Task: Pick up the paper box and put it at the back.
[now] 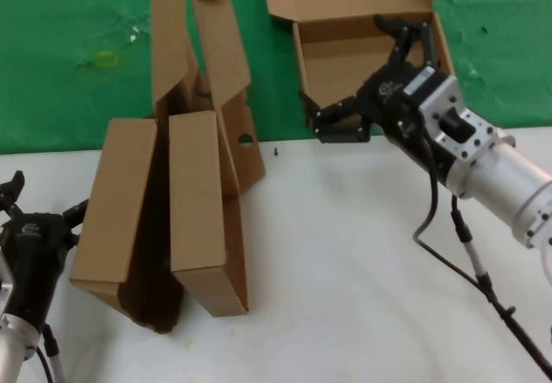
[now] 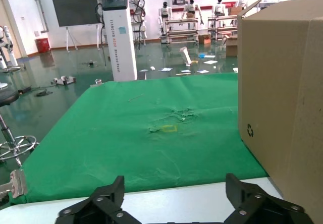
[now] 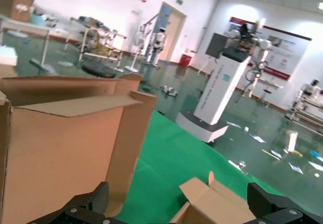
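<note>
The paper box (image 1: 362, 55) lies open on the green cloth (image 1: 69, 55) at the back right, its flap lid raised towards the far side. My right gripper (image 1: 375, 77) is open over it. One finger is at the box's near wall and the other is over its far right part. In the right wrist view the box (image 3: 217, 204) sits low between the spread fingers (image 3: 81, 209), not gripped. My left gripper (image 1: 39, 219) is parked open at the near left, empty; it also shows in the left wrist view (image 2: 174, 211).
Several alike brown cardboard boxes (image 1: 172, 202) lean together at the centre left, across the edge between cloth and white tabletop (image 1: 345, 271). One fills the left wrist view's side (image 2: 282, 108). A black cable (image 1: 466, 262) hangs from my right arm.
</note>
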